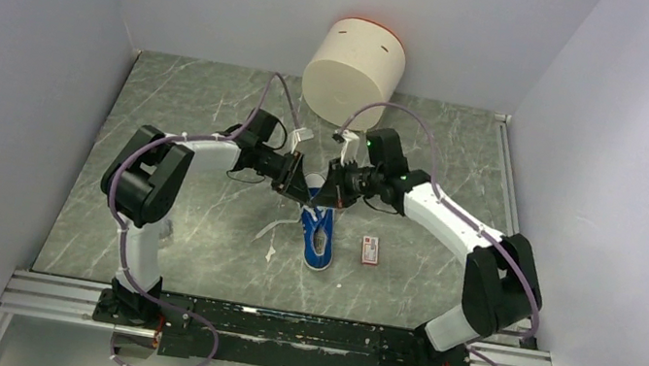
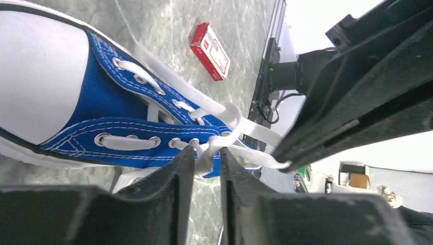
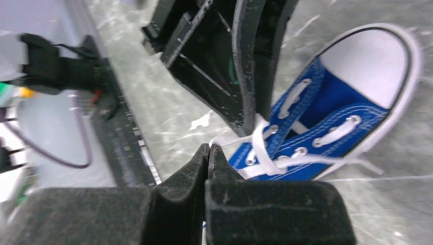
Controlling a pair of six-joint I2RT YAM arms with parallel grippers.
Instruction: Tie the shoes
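The blue sneaker (image 1: 320, 238) lies on the table, its white toe cap toward the arms, and its long white laces (image 1: 275, 230) trail to its left. Both grippers meet over its toe end. My left gripper (image 1: 297, 184) is nearly closed, with a bunch of white lace (image 2: 207, 159) pinched between its tips (image 2: 207, 153) just above the top eyelets. My right gripper (image 1: 331, 191) is shut, a thin lace strand (image 3: 230, 139) running out of its tips (image 3: 210, 147). The shoe also shows in the left wrist view (image 2: 102, 102) and in the right wrist view (image 3: 337, 102).
A small red-and-white packet (image 1: 371, 249) lies right of the shoe and also shows in the left wrist view (image 2: 210, 51). A large white cylinder (image 1: 354, 72) stands at the back wall. Grey walls close in the marbled table (image 1: 155, 235) on three sides.
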